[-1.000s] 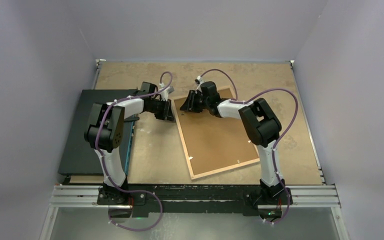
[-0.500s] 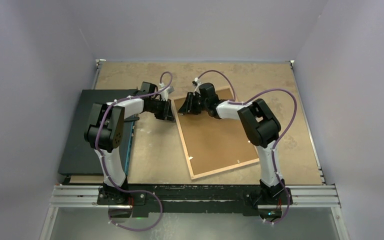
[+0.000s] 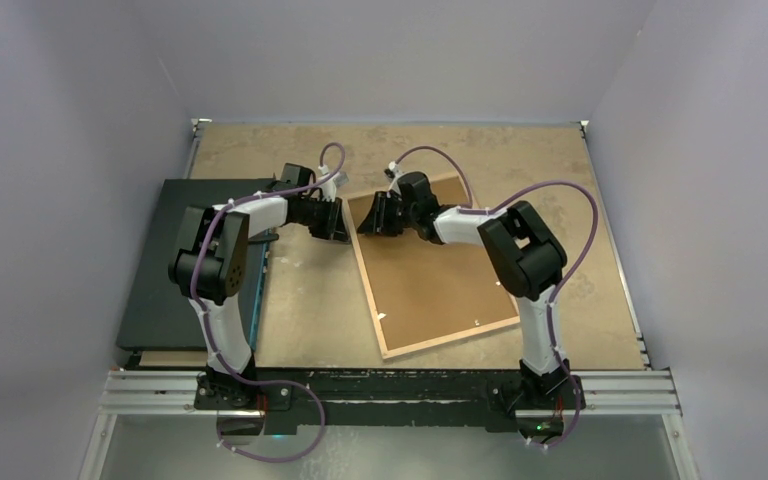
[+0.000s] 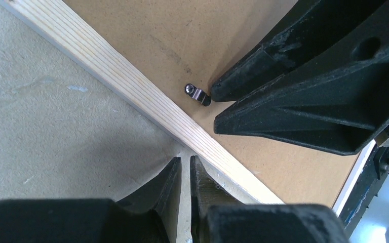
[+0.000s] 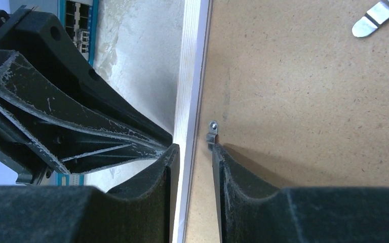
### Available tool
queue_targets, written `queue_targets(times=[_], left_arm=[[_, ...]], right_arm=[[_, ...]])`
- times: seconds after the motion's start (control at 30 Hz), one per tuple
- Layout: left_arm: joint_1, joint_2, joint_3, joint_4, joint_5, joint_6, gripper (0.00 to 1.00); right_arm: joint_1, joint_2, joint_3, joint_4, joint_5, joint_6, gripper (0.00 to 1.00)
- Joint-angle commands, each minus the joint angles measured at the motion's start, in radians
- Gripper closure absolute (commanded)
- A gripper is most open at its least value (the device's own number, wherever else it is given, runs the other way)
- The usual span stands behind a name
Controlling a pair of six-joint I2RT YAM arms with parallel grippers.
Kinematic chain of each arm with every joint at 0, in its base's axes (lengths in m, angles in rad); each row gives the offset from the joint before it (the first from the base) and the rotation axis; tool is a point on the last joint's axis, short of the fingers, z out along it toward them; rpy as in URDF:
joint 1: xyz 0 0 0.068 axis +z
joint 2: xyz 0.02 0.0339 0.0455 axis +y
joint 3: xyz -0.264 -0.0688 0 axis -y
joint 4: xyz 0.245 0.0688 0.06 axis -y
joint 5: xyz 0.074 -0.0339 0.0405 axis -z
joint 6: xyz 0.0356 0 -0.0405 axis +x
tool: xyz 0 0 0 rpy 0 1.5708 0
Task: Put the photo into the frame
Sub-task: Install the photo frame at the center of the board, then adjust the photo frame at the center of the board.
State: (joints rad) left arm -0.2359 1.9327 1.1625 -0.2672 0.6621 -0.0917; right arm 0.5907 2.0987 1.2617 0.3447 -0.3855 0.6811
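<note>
The frame lies face down mid-table, its brown backing board up inside a light wood border. My right gripper stands part open just inside that border near the far-left corner. Both fingers are inside the border, and one rests on the backing against a small metal clip. My left gripper is shut on nothing, its tips on the table just outside the border, close to the clip. The photo shows only as a blue printed strip by the left arm.
A dark flat board covers the table's left side under the left arm. Another metal clip sits farther in on the backing. Grey walls close in the table on three sides.
My right gripper has crept a little left and nearer along the frame's corner, with its jaws slightly narrower. The left arm and the frame have stayed put.
</note>
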Motion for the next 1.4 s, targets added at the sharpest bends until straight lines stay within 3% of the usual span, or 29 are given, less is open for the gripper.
queue_targets(times=[0.0, 1.17, 1.27, 1.37], left_arm=[[0.007, -0.018, -0.013, 0.035, 0.001, 0.000, 0.90], [0.007, -0.029, -0.016, 0.036, 0.007, -0.001, 0.91], [0.007, -0.041, -0.014, 0.021, 0.008, 0.013, 0.91], [0.009, -0.052, -0.005, -0.012, 0.010, 0.049, 0.91]], right_arm=[[0.013, -0.017, 0.003, -0.014, -0.002, 0.004, 0.67], [0.022, 0.049, 0.041, 0.085, -0.047, 0.122, 0.69], [0.014, -0.002, 0.026, 0.079, -0.089, 0.148, 0.66], [-0.035, -0.096, 0.006, 0.063, -0.079, 0.148, 0.55]])
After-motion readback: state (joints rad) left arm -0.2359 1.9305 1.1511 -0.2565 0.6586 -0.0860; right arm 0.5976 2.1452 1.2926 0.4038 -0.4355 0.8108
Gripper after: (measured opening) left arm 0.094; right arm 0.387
